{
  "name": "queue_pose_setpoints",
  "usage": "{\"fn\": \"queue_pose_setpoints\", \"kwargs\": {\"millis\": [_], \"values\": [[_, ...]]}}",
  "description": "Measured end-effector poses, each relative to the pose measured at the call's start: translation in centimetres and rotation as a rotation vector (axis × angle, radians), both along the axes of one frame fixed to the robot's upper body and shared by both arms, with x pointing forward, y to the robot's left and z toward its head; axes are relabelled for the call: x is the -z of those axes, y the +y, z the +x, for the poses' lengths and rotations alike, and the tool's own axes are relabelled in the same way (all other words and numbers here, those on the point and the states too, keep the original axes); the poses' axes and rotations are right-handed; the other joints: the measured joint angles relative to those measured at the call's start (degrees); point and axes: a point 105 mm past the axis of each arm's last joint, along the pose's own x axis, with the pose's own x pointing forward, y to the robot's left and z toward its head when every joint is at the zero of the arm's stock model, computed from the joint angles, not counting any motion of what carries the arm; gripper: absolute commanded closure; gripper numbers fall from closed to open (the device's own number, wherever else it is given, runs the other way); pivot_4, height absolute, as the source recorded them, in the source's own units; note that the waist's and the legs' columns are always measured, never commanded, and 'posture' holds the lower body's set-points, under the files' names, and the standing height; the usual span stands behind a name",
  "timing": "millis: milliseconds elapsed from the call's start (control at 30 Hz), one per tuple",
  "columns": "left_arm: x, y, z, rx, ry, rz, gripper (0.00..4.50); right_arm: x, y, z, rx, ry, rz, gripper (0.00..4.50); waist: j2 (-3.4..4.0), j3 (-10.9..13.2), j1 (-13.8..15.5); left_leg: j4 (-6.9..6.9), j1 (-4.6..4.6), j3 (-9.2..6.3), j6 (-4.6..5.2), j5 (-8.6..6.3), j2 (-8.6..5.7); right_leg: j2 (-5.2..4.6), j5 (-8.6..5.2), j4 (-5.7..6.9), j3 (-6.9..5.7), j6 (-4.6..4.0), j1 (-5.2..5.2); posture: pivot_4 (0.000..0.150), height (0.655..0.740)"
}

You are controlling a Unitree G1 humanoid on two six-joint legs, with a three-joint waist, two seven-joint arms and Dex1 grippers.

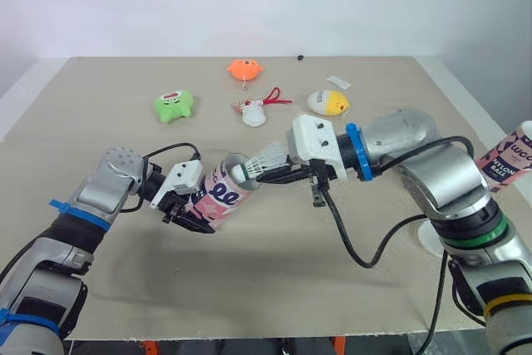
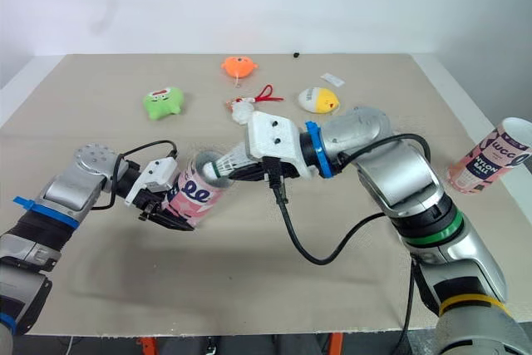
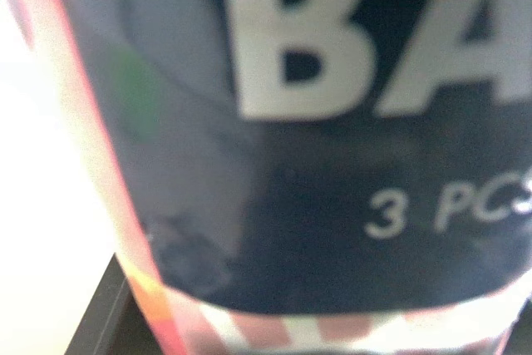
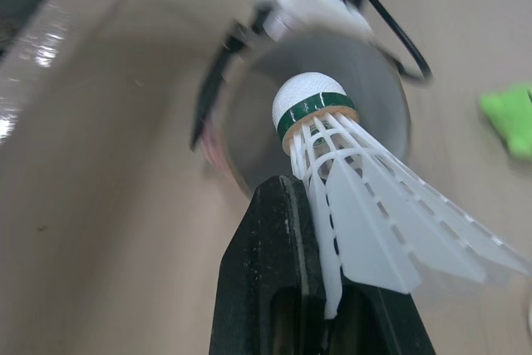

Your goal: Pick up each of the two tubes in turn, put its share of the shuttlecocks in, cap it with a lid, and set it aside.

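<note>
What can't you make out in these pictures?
- Inside the tube: how many it holds; the shuttlecock and shadow hide its depths, eye views.
- White disc: mostly under the right arm, left eye view.
- Far speck: too small, eye views.
- Tube's label: cut off and blurred, left wrist view.

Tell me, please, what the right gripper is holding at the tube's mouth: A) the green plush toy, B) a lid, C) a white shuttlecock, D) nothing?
C: the right gripper is shut on a white shuttlecock, its cork tip pointing at the open mouth of the tube that the left gripper holds.
</note>
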Motion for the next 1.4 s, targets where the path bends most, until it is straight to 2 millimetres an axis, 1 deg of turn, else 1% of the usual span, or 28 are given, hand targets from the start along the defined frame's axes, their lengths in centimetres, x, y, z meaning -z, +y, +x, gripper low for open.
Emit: {"fn": "queue_pose_setpoints", "kwargs": {"millis": [33, 100, 200, 267, 300, 433, 500, 533, 567, 633, 667, 700, 733, 767, 800, 867, 900, 933, 967, 1000, 1067, 1100, 1133, 1200, 1233, 1333, 1400], "values": [[0.0, 0.0, 0.0, 0.000, 0.000, 0.000, 1.95, 0.0, 0.1, -0.1, -0.016, 0.006, -0.009, 3.60, 0.00, 0.00, 0.00, 0.00, 0.00, 0.00, 0.00, 0.00, 0.00, 0.00, 0.00, 0.00, 0.00, 0.00, 0.00, 0.150, 0.7400], [0.0, 0.0, 0.0, 0.000, 0.000, 0.001, 1.95, 0.0, 0.2, -0.2, -0.037, 0.040, -0.017, 2.56, 0.00, 0.00, 0.00, 0.00, 0.01, 0.01, 0.00, 0.00, 0.00, 0.00, 0.01, 0.01, 0.00, -0.01, 0.00, 0.150, 0.7400], [0.0, 0.0, 0.0, -0.003, 0.002, -0.001, 1.95, 0.1, 0.9, -0.9, -0.095, 0.111, -0.006, 1.15, 0.00, 0.00, 0.00, 0.00, 0.01, 0.00, 0.00, 0.00, 0.02, 0.02, 0.02, 0.03, -0.02, -0.03, -0.01, 0.150, 0.7400], [0.0, 0.0, 0.0, -0.003, 0.002, -0.003, 1.95, 0.0, 1.1, -1.2, -0.116, 0.139, -0.004, 0.28, 0.00, 0.00, 0.03, 0.00, 0.00, -0.02, 0.00, 0.00, 0.02, 0.01, 0.02, 0.04, -0.03, -0.03, -0.01, 0.150, 0.7400], [0.0, 0.0, 0.0, -0.003, 0.003, -0.003, 1.95, -0.1, 1.0, -1.2, -0.117, 0.142, -0.006, 0.05, 0.00, 0.00, 0.03, 0.01, -0.01, -0.01, 0.00, 0.00, 0.02, 0.00, 0.02, 0.04, -0.03, -0.02, -0.01, 0.150, 0.7400], [0.0, -0.1, 0.0, -0.006, 0.006, -0.006, 1.95, 0.0, 0.8, -1.0, -0.105, 0.165, -0.006, 0.05, 0.00, 0.00, 0.03, 0.02, -0.02, -0.01, 0.00, 0.00, -0.01, -0.02, 0.02, 0.04, -0.03, 0.00, -0.01, 0.150, 0.7400], [0.0, -0.1, 0.0, -0.005, 0.006, -0.008, 1.95, -0.8, 0.4, -0.9, -0.090, 0.172, 0.030, 0.05, 0.00, 0.00, 0.07, 0.03, -0.06, -0.02, 0.00, 0.00, -0.02, -0.03, 0.03, 0.04, -0.03, 0.01, -0.03, 0.150, 0.7400], [0.0, -0.2, 0.1, -0.005, 0.007, -0.011, 1.95, -1.4, -0.2, -0.7, -0.067, 0.175, 0.060, 0.05, 0.00, 0.00, 0.16, 0.05, -0.09, -0.04, -0.01, 0.00, -0.03, -0.05, 0.03, 0.04, -0.06, 0.01, -0.03, 0.150, 0.7400], [0.0, -0.6, 0.0, -0.002, 0.009, -0.019, 1.95, -2.3, -2.0, -0.3, 0.011, 0.180, 0.121, 0.05, -0.06, -0.03, 0.57, 0.08, -0.14, -0.12, -0.01, 0.00, -0.07, -0.14, 0.04, 0.01, -0.18, -0.03, 0.04, 0.150, 0.7400], [0.0, -0.8, 0.0, -0.001, 0.008, -0.029, 1.95, -2.6, -5.4, 0.7, 0.177, 0.185, 0.180, 0.05, -0.10, -0.04, 0.92, 0.08, -0.19, -0.12, -0.01, 0.00, -0.15, -0.24, 0.08, -0.08, -0.19, -0.09, 0.05, 0.150, 0.7400], [0.1, -0.8, -0.1, -0.007, 0.008, -0.034, 1.95, -2.3, -7.5, 1.3, 0.291, 0.193, 0.205, 0.05, -0.11, -0.05, 1.00, 0.08, -0.19, -0.04, -0.04, -0.04, -0.19, -0.27, 0.08, -0.10, -0.10, -0.10, 0.03, 0.150, 0.7400], [0.0, -0.7, -0.1, -0.011, 0.009, -0.033, 1.95, -2.1, -8.5, 1.5, 0.348, 0.198, 0.218, 0.05, -0.10, -0.05, 0.99, 0.07, -0.20, 0.00, -0.03, -0.05, -0.21, -0.27, 0.09, -0.09, -0.04, -0.08, -0.01, 0.150, 0.7400], [0.0, -0.8, -0.2, -0.005, 0.003, -0.032, 1.95, -1.4, -10.6, 1.6, 0.467, 0.202, 0.243, 0.05, -0.10, -0.05, 0.99, 0.04, -0.20, -0.03, 0.00, -0.07, -0.24, -0.27, 0.06, -0.09, -0.04, -0.10, -0.01, 0.150, 0.7400], [0.1, -0.7, -0.2, -0.011, 0.005, -0.035, 1.95, -1.0, -11.6, 1.7, 0.523, 0.214, 0.251, 0.05, -0.10, -0.05, 0.99, 0.04, -0.19, -0.02, 0.01, -0.08, -0.24, -0.26, 0.04, -0.08, -0.04, -0.11, -0.01, 0.150, 0.7400], [0.0, -0.7, -0.2, -0.011, 0.003, -0.035, 1.95, -0.5, -13.1, 1.7, 0.602, 0.223, 0.266, 0.05, -0.07, -0.05, 0.98, 0.02, -0.20, -0.01, 0.01, -0.08, -0.24, -0.25, 0.04, -0.05, -0.01, -0.11, -0.08, 0.150, 0.7400], [0.1, -1.1, -0.4, 0.000, 0.001, -0.042, 1.95, 0.9, -16.8, 0.3, 0.775, 0.230, 0.284, 0.05, -0.04, -0.07, 1.63, -0.02, -0.25, -0.15, 0.02, -0.08, -0.26, -0.24, -0.01, -0.03, -0.13, -0.12, -0.07, 0.150, 0.7400], [0.2, -1.0, -0.4, -0.008, 0.013, -0.053, 1.95, 2.1, -18.9, -0.5, 0.878, 0.253, 0.275, 0.05, -0.05, -0.08, 1.74, 0.00, -0.18, -0.10, 0.03, -0.10, -0.25, -0.23, -0.18, -0.02, -0.08, 0.11, -0.04, 0.150, 0.7400], [0.2, -1.1, -0.5, -0.004, 0.011, -0.051, 1.95, 2.4, -19.8, -1.0, 0.921, 0.257, 0.271, 0.05, -0.01, -0.09, 1.79, -0.01, -0.24, -0.12, 0.04, -0.09, -0.27, -0.24, -0.17, -0.03, -0.11, 0.14, -0.05, 0.150, 0.7400], [0.3, -1.1, -0.5, -0.002, 0.016, -0.049, 1.95, 3.1, -21.5, -2.0, 0.995, 0.264, 0.260, 0.05, 0.06, -0.12, 1.84, 0.00, -0.22, -0.10, 0.03, -0.09, -0.29, -0.24, -0.17, -0.03, -0.07, 0.18, -0.04, 0.150, 0.7400], [0.3, -1.2, -0.4, 0.002, 0.017, -0.048, 1.95, 3.5, -22.7, -3.0, 1.045, 0.262, 0.247, 0.05, 0.10, -0.15, 1.83, 0.01, -0.18, -0.08, 0.03, -0.09, -0.29, -0.25, -0.19, -0.03, -0.05, 0.22, 0.00, 0.150, 0.7400], [0.4, -1.3, -0.3, 0.005, 0.024, -0.047, 1.95, 3.9, -24.7, -4.2, 1.136, 0.258, 0.233, 0.05, 0.14, -0.17, 1.77, 0.05, -0.02, -0.08, 0.03, -0.09, -0.30, -0.25, -0.17, -0.06, -0.04, 0.28, 0.18, 0.150, 0.7400], [0.4, -1.5, -0.3, 0.011, 0.022, -0.045, 1.95, 3.9, -25.5, -4.5, 1.173, 0.248, 0.232, 0.05, 0.16, -0.18, 1.59, 0.12, 0.07, -0.05, 0.03, -0.09, -0.30, -0.24, -0.20, -0.10, 0.01, 0.11, 0.26, 0.150, 0.7400], [0.5, -1.9, -0.2, 0.021, 0.026, -0.050, 1.95, 3.9, -26.4, -4.9, 1.204, 0.232, 0.228, 0.05, 0.18, -0.20, 1.54, 0.19, 0.09, -0.02, 0.03, -0.06, -0.30, -0.25, -0.12, -0.11, 0.06, 0.11, 0.29, 0.150, 0.7400], [0.7, -2.5, -0.3, 0.043, 0.032, -0.054, 1.95, 4.9, -28.2, -5.4, 1.276, 0.254, 0.222, 0.05, 0.13, -0.18, 1.51, 0.42, 0.09, -0.04, 0.05, -0.02, -0.30, -0.23, 0.01, -0.11, 0.10, 0.13, 0.37, 0.150, 0.7400], [0.8, -2.5, -0.3, 0.043, 0.032, -0.054, 1.95, 5.3, -28.8, -5.5, 1.299, 0.266, 0.226, 0.05, 0.14, -0.19, 1.45, 0.50, 0.09, -0.01, 0.06, -0.01, -0.31, -0.23, 0.07, -0.11, 0.14, 0.16, 0.38, 0.150, 0.7400], [0.7, -2.6, -0.2, 0.051, 0.026, -0.052, 1.95, 5.9, -29.6, -5.5, 1.334, 0.272, 0.238, 0.05, 0.19, -0.22, 1.32, 0.66, 0.05, 0.00, 0.06, -0.01, -0.32, -0.23, 0.12, -0.11, 0.21, 0.20, 0.39, 0.150, 0.7400], [0.8, -2.6, -0.2, 0.054, 0.025, -0.050, 1.95, 6.1, -29.9, -4.8, 1.347, 0.251, 0.254, 0.05, 0.20, -0.22, 1.17, 0.71, 0.03, 0.00, 0.06, -0.01, -0.32, -0.23, 0.14, -0.11, 0.23, 0.23, 0.41, 0.150, 0.7400]]}}
